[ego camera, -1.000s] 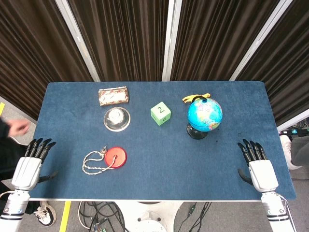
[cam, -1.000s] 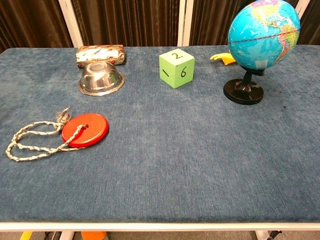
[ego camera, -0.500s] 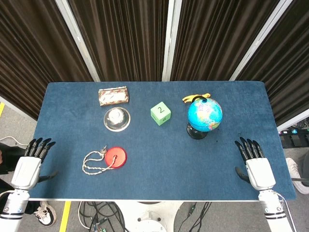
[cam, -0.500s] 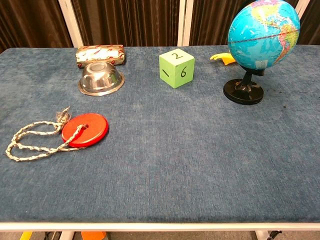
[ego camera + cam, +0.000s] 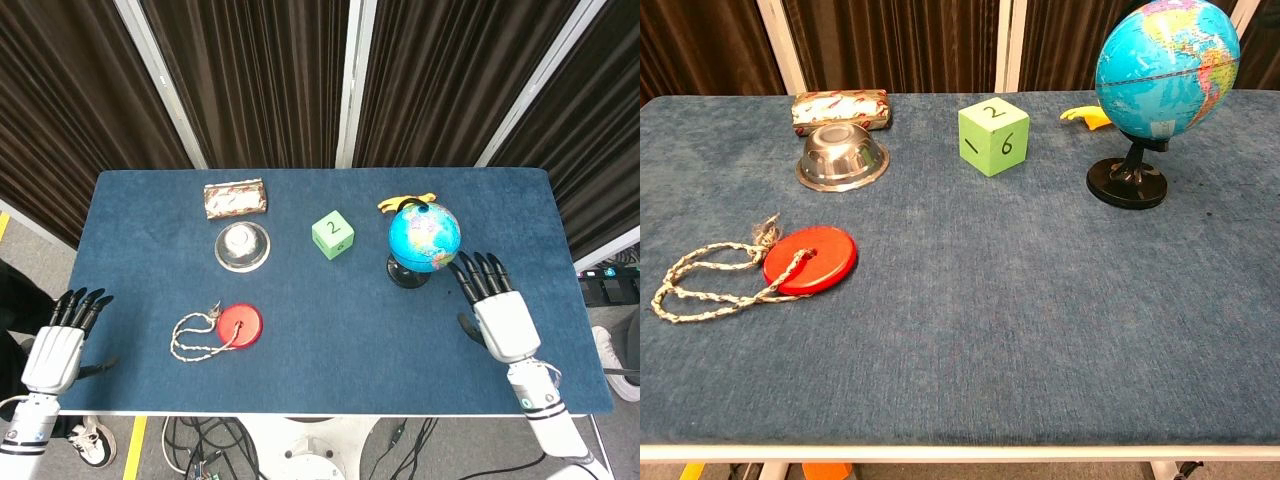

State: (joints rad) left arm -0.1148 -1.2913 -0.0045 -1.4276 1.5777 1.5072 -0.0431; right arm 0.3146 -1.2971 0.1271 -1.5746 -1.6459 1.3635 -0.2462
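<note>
In the head view my right hand hovers over the blue table, fingers spread and holding nothing, just right of the small globe on its black stand. My left hand is off the table's front left corner, also spread and holding nothing; the nearest thing to it is the red disc with its braided cord. The chest view shows neither hand, but it does show the globe, the red disc and the cord.
A green numbered cube sits mid-table. An upturned steel bowl stands left of it, with a patterned packet behind. A yellow object lies behind the globe. Dark curtains back the table.
My right hand has moved forward and to the left, from the table's front right edge to just beside the globe. My left hand has barely moved.
</note>
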